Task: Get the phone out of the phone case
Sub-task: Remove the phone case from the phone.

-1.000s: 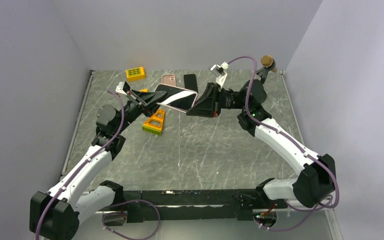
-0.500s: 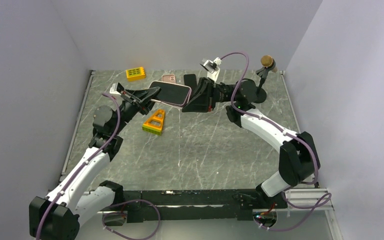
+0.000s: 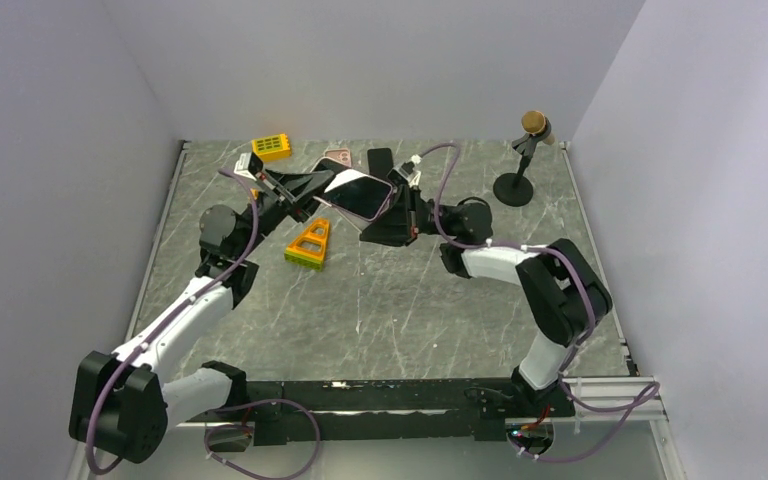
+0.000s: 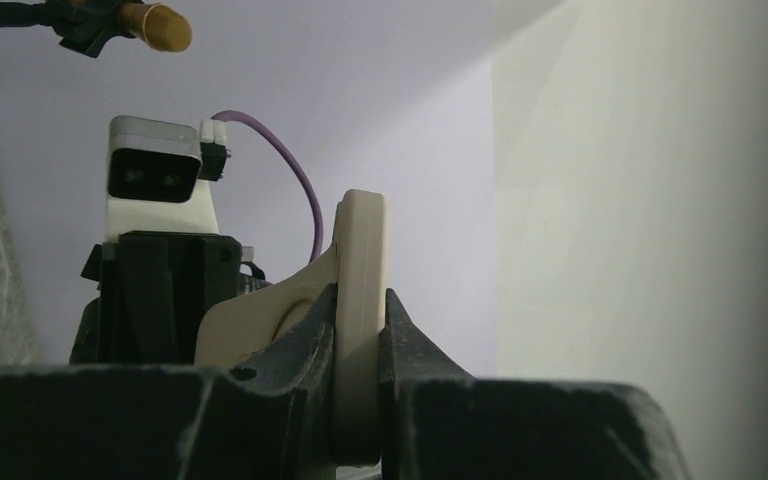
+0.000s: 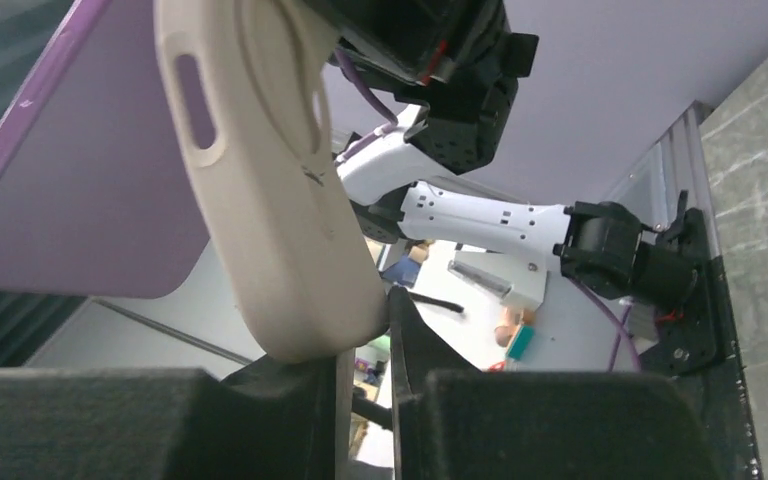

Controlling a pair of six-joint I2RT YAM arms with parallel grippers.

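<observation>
The phone [image 3: 358, 192], in its beige phone case [image 5: 280, 200], is held above the surface [image 3: 410, 300] at the far middle, with its long axis running across between the two arms. The left gripper [image 3: 312, 185] is pinched on the case's rim at the far-left end, and the right gripper [image 3: 392, 212] is pinched on the case's corner at the opposite, nearer end. In the right wrist view the purple phone body seems to stand slightly off the case, so the parting pull probably runs along that axis, and neither arm is clearly nearer
</observation>
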